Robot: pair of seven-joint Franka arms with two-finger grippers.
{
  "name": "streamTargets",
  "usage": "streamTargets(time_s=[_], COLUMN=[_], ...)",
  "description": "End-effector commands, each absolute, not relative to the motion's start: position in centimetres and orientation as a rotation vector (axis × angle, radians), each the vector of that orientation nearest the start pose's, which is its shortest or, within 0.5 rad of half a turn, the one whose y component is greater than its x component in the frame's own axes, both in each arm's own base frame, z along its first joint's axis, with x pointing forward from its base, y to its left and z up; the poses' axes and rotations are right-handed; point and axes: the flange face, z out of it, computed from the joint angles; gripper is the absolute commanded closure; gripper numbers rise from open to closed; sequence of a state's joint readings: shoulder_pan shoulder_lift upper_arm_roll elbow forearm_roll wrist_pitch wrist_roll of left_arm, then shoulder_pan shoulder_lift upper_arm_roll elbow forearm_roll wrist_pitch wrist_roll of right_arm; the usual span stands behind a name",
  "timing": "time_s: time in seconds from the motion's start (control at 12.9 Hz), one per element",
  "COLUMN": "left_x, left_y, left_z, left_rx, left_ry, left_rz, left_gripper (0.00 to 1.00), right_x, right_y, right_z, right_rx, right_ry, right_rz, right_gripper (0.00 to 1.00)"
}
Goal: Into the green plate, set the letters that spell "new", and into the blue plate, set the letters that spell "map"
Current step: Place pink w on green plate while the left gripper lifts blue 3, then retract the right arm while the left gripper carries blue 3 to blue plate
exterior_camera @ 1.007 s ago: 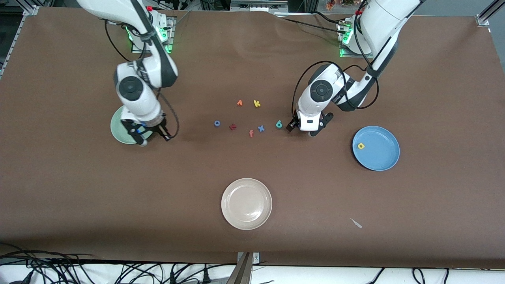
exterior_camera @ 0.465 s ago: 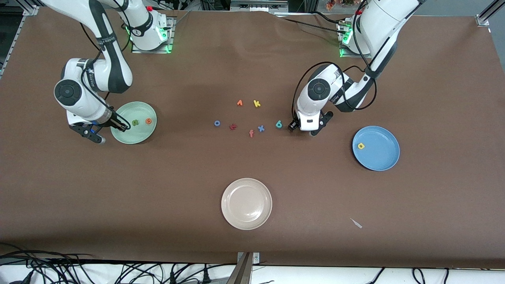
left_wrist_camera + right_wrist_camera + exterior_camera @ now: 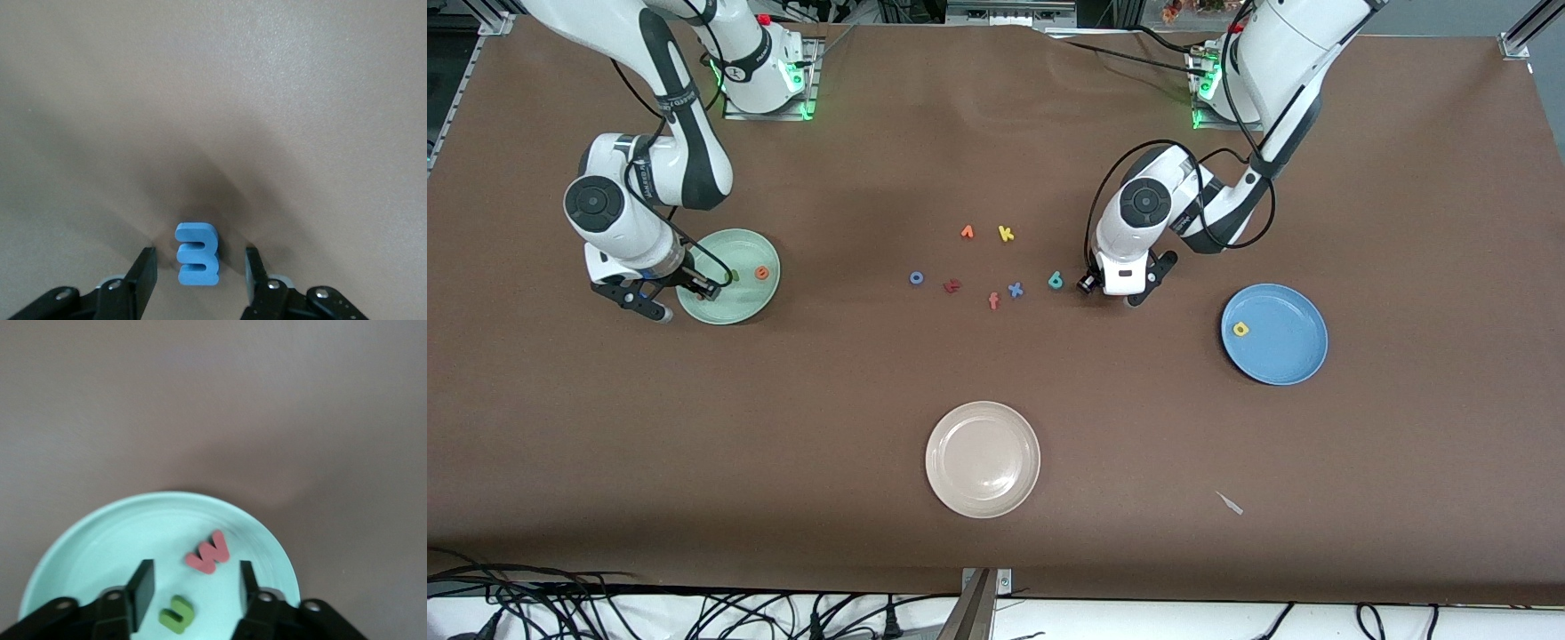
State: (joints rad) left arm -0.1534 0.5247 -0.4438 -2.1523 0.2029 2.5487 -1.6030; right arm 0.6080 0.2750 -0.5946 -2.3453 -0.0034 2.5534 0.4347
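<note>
The green plate (image 3: 738,307) holds the orange e (image 3: 761,273), the green n (image 3: 177,614) and the salmon w (image 3: 209,552). My right gripper (image 3: 193,577) hangs open low over that plate's rim (image 3: 687,300), and the w lies loose on the plate between its fingers. My left gripper (image 3: 200,261) is down at the table (image 3: 1107,293), open, its fingers on either side of the blue m (image 3: 197,253) with a gap on each side. The teal p (image 3: 1056,281) lies beside it. The blue plate (image 3: 1285,356) holds the yellow a (image 3: 1240,329).
Loose letters lie mid-table: an orange one (image 3: 967,232), yellow k (image 3: 1006,233), blue o (image 3: 916,277), a dark red one (image 3: 951,285), orange f (image 3: 993,300), blue x (image 3: 1015,289). A cream plate (image 3: 983,459) sits nearer the camera.
My right arm swung toward its own end of the table, uncovering the green plate, and its gripper opened, leaving the w on the plate. My left gripper's fingers drew closer around the m.
</note>
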Motion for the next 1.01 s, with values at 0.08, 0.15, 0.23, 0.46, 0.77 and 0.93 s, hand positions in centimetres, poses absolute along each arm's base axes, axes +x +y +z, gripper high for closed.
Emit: streamTargets(time_s=[0.08,0.15,0.23,0.46,0.77,0.93], left_x=[45.1,45.3,45.3,45.3,45.3,45.7], left_y=[-32.1,-31.8,-31.8,-31.8,-31.7,-31.5], left_z=[15.9,15.9,15.9,15.9,15.8,16.1], left_rx=[-2.799,-2.797,-2.797,-2.795,-2.789,-2.782], left_ry=[-1.332,-1.338,-1.339,-1.340,-1.345,-1.342], left_rz=[0.192,0.192,0.192,0.194,0.196,0.194], left_gripper=[0.52,0.54,0.58,0.70,0.84,0.91], right_x=[54.0,55.3,56.8,60.1,60.7,61.3], right_y=[1.0,1.3,1.8,3.1,7.1,8.3], right_z=[28.6,30.9,33.6,41.0,48.4,50.9], right_rx=[-3.209,-3.230,-3.240,-3.254,-3.234,-3.131], right_ry=[0.560,0.466,0.361,0.269,0.054,0.072], right_rz=[-0.033,0.032,0.122,0.175,0.223,0.158], right_gripper=[0.00,0.00,0.00,0.00,0.00,0.00])
